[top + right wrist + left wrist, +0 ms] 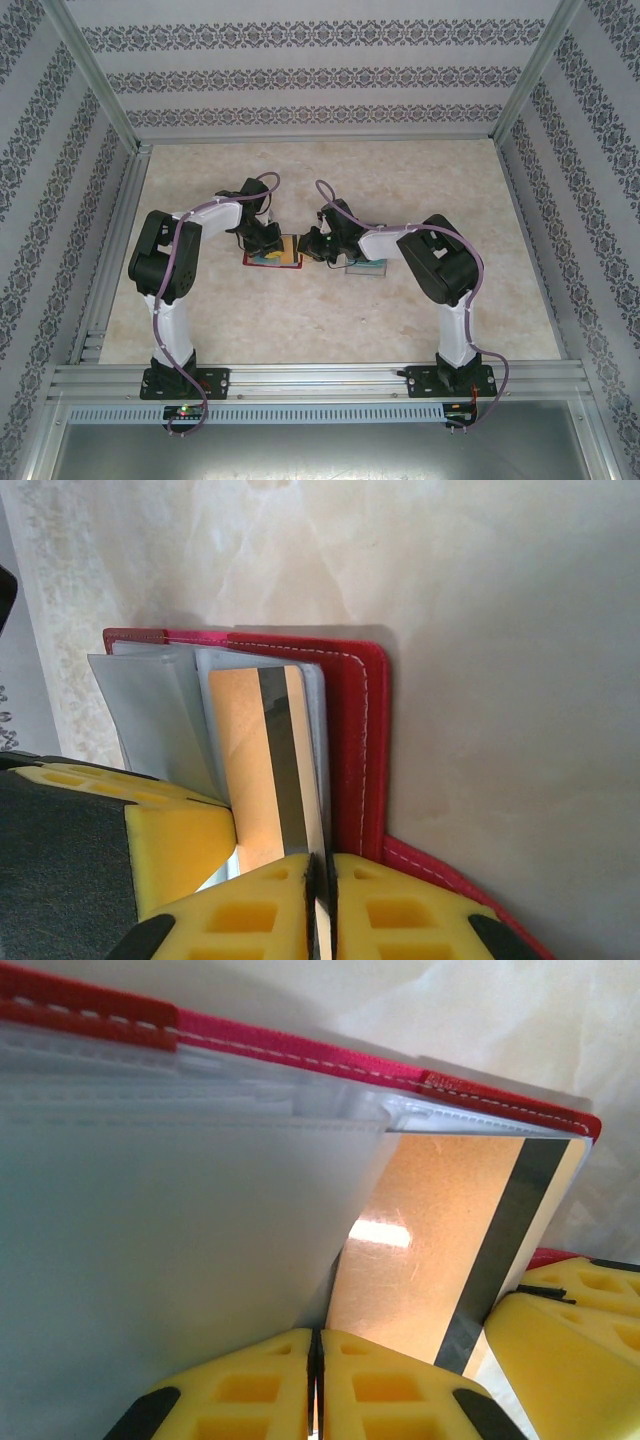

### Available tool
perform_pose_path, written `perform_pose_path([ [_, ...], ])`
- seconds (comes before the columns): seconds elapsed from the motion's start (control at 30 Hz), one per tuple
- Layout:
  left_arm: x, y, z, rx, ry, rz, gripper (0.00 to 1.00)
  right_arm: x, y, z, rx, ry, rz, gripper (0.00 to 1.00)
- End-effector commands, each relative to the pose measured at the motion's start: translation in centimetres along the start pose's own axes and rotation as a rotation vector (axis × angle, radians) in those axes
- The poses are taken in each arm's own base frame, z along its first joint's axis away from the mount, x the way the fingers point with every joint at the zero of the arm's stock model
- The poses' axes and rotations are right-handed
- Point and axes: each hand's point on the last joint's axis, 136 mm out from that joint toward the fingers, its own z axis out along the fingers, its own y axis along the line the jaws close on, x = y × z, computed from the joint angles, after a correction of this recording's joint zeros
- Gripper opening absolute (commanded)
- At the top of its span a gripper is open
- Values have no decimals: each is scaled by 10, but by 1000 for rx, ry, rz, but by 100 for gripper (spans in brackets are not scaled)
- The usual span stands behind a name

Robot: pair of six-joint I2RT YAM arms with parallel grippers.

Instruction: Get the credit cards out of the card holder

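The card holder (362, 720) lies open on the counter (300, 330), between the two arms. Its grey see-through pockets (150, 1260) are fanned up off the red cover. A beige-gold card (250, 760) with a dark stripe sits in one of them, its near end sticking out.

The right pincer (322, 912) is pressed together on that near end, with the card's thin edge caught between the yellow pads. The left pincer (317, 1385) is also pressed together, and appears to nip the lower edge of a pocket leaf beside the card. Whether it grips just one leaf cannot be told. A clear box with something teal in it stands on the counter just right of the holder, under the right arm.

The card looks light, stiff and glossy, so it probably slips easily between soft pads. A firm pinch across its short free end, flat on both faces, seems the best hold. It should then be drawn straight along its length, in line with the pocket mouth. Pulling at an angle could jam a corner in the pocket seam.

The holder is light and floppy, and its pockets are thin, limp and smooth. It will likely drag along with the card unless it is held back by the leaf or the red cover.
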Motion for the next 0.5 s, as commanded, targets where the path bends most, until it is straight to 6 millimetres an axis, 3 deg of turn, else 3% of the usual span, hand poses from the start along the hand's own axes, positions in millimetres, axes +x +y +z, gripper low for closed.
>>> perform_pose_path([
  [0.0, 8, 14, 9, -50, 32, -3, 12, 11, 19, 7, -46, 41, -56, 15],
  [0.03, 8, 14, 9, -47, 32, -2, 12, 13, 21, 8, -49, 46, -61, 15],
  [0.13, 8, 14, 8, -50, 30, 0, 12, 15, 23, 5, -51, 51, -73, 0],
  [0.33, 4, 2, -8, -22, 1, 13, 18, 8, 21, -15, -44, 1, -75, 0],
  [0.47, -2, -16, -32, 13, -46, 30, 34, 3, 28, -32, -47, -22, -91, 0],
])
